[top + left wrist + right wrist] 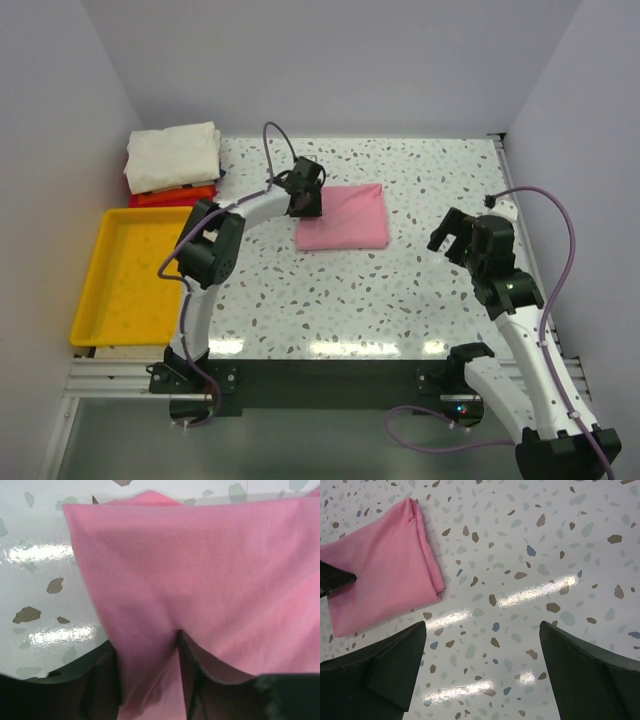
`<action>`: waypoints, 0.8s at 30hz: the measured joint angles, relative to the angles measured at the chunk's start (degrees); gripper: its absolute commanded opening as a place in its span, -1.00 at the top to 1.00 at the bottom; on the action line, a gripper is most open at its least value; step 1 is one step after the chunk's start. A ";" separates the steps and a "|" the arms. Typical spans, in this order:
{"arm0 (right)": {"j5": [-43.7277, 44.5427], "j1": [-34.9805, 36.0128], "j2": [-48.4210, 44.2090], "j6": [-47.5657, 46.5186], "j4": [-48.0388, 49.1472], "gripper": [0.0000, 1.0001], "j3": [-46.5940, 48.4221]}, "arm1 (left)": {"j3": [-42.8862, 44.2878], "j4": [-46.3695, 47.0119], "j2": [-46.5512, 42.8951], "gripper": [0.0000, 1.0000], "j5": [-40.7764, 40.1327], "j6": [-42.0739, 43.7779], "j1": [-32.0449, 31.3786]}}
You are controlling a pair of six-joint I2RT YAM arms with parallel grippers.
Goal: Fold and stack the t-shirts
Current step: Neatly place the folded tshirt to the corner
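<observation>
A light pink t-shirt (345, 218), folded into a rectangle, lies on the speckled table a little behind its middle. My left gripper (307, 205) is at the shirt's left edge. In the left wrist view the pink cloth (200, 570) fills the frame and bunches between the two dark fingers (147, 650), which are closing on it. At the back left, a folded cream-white t-shirt (172, 155) lies on top of orange and red ones (175, 195). My right gripper (452, 237) hovers open to the right of the pink t-shirt (380, 565), with only bare table between its fingers (482, 625).
A yellow plastic tray (135, 275) sits at the table's left edge, just in front of the shirt stack. White walls close in the left, back and right sides. The right arm's purple cable (560, 215) loops near the right wall.
</observation>
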 measured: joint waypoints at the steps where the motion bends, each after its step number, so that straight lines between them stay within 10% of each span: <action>1: 0.00 0.00 -0.04 -0.11 0.00 -0.97 0.00 | 0.57 -0.11 0.44 0.23 -0.07 -0.02 -0.11; 7: 0.00 0.00 -0.02 -0.68 0.04 -0.97 -0.20 | 3.50 -1.46 2.16 1.00 -1.18 0.17 -0.76; 24: 0.00 0.00 0.46 -1.57 0.20 -0.97 -0.96 | 6.01 -6.56 0.57 1.00 -26.40 22.16 0.94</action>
